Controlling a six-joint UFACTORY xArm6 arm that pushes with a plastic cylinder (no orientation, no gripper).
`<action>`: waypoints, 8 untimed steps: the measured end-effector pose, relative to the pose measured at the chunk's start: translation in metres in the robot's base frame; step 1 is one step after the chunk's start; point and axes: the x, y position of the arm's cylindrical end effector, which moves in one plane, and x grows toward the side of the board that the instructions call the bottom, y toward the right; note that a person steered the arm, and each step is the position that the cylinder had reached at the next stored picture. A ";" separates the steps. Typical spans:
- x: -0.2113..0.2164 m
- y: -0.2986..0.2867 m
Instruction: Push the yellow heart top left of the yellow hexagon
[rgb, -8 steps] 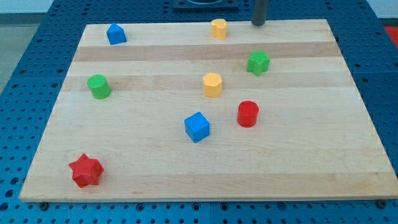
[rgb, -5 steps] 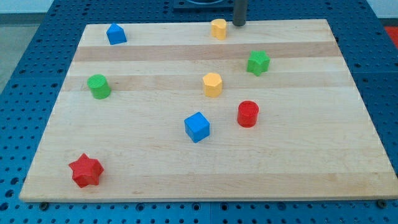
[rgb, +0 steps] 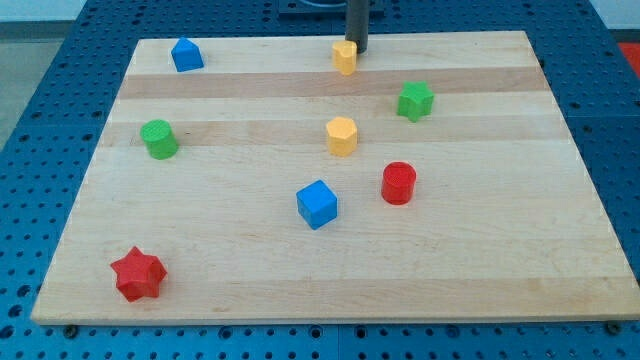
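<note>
The yellow heart (rgb: 344, 59) lies near the board's top edge, a little right of centre. My tip (rgb: 357, 50) stands right against its upper right side and touches it. The yellow hexagon (rgb: 341, 136) sits in the middle of the board, straight below the heart and well apart from it.
A green star (rgb: 414, 100) lies right of the hexagon. A red cylinder (rgb: 398, 183) and a blue cube (rgb: 317, 204) lie below it. A blue house-shaped block (rgb: 186, 54) sits at top left, a green cylinder (rgb: 158, 138) at left, a red star (rgb: 137, 274) at bottom left.
My tip has slid left along the board's top edge and reached the yellow heart, nudging it slightly left and down. The other blocks have not moved.
</note>
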 end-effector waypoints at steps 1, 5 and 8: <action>0.002 -0.011; 0.045 -0.029; 0.083 -0.048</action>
